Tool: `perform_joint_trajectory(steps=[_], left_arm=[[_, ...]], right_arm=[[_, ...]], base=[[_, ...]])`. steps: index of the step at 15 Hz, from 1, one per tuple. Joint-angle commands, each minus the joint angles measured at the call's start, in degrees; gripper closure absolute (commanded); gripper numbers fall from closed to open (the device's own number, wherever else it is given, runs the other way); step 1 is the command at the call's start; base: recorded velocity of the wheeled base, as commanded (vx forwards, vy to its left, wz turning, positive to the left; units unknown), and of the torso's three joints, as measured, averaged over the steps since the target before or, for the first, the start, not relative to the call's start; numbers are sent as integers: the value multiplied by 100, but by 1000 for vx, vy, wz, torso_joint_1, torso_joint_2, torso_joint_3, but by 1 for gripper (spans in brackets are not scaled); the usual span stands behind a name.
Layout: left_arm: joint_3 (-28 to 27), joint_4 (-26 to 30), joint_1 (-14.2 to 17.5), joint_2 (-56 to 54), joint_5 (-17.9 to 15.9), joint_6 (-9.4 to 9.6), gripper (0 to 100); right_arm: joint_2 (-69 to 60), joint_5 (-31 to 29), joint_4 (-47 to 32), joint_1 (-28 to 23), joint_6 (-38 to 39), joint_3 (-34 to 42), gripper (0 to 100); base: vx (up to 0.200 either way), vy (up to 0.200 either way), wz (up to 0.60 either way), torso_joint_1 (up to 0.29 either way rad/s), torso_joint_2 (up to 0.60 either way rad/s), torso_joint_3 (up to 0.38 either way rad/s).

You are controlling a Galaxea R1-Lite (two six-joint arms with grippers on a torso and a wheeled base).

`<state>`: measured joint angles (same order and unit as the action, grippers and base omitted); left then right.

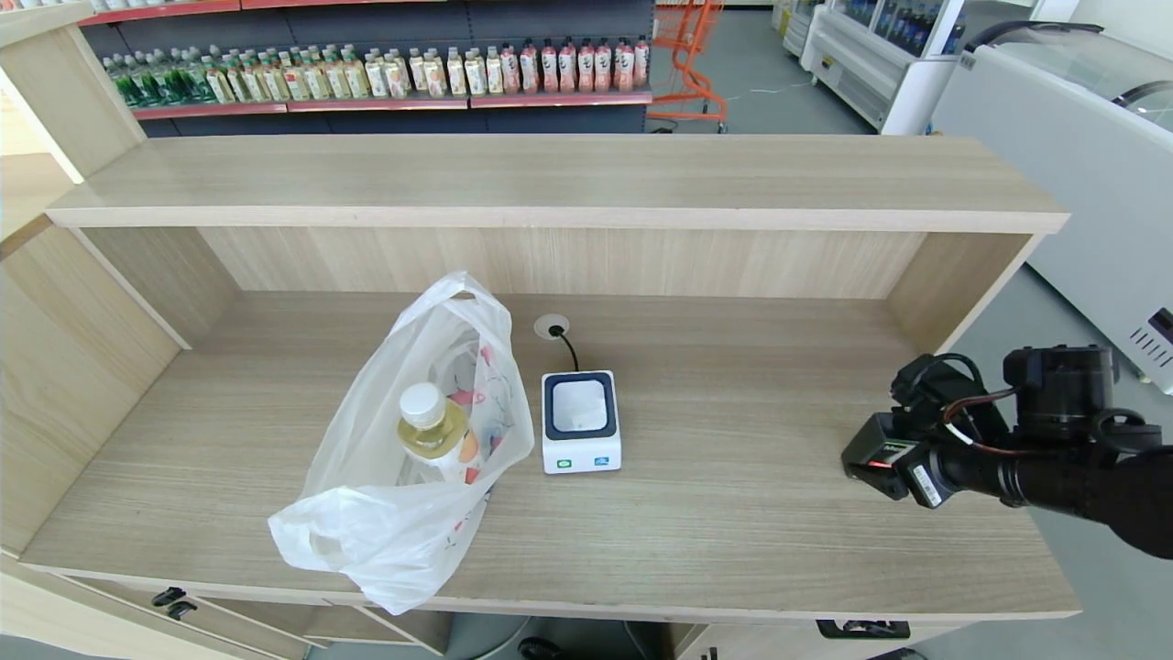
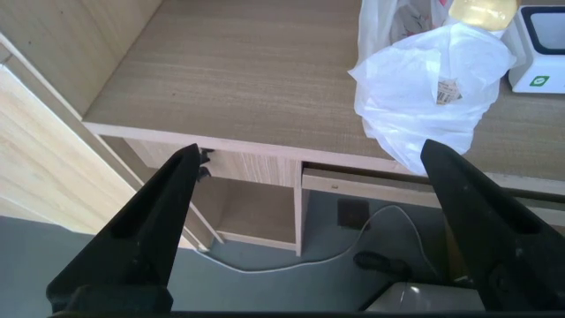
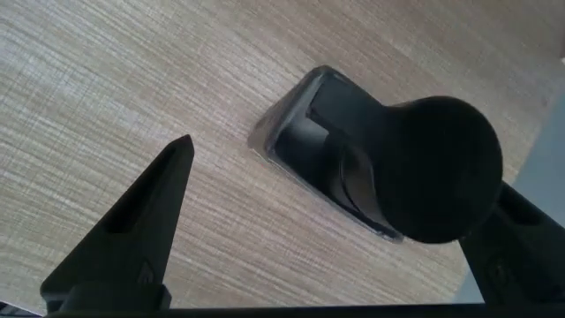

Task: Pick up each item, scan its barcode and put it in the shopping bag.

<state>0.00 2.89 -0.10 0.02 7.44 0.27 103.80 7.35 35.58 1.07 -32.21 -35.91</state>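
A white plastic shopping bag [image 1: 403, 477] stands open on the wooden counter [image 1: 733, 513], left of middle. A bottle with a white cap [image 1: 431, 426] stands upright inside it. Right beside the bag sits the white barcode scanner [image 1: 580, 422], its window facing up. My right arm [image 1: 1008, 458] is over the counter's right end. My right gripper [image 3: 344, 168] is open above a dark, round-topped item [image 3: 388, 168] lying near the counter's edge. My left gripper [image 2: 305, 155] is open and holds nothing, in front of and above the counter's front edge, left of the bag [image 2: 433, 79].
A raised wooden ledge [image 1: 550, 183] and side walls close in the counter at the back and both ends. The scanner's cable [image 1: 568, 348] runs to a hole behind it. Drawers and a cable on the floor [image 2: 291, 256] lie under the front edge.
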Motion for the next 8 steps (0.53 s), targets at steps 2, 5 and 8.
perform_joint_trajectory(steps=[2, 5, 8], left_arm=[[0, 1, 1, -2, 3, 0, 0], [0, 1, 1, -2, 3, 0, 0], [0, 1, 1, -2, 3, 0, 0]], right_arm=[[290, 3, 1, 165, 109, -223, 0], [325, 21, 1, 174, 109, -241, 100], [316, 12, 10, 200, 118, -206, 100]], base=[[0, 0, 0, 0, 0, 0], [0, 0, 0, 0, 0, 0], [0, 0, 0, 0, 0, 0]])
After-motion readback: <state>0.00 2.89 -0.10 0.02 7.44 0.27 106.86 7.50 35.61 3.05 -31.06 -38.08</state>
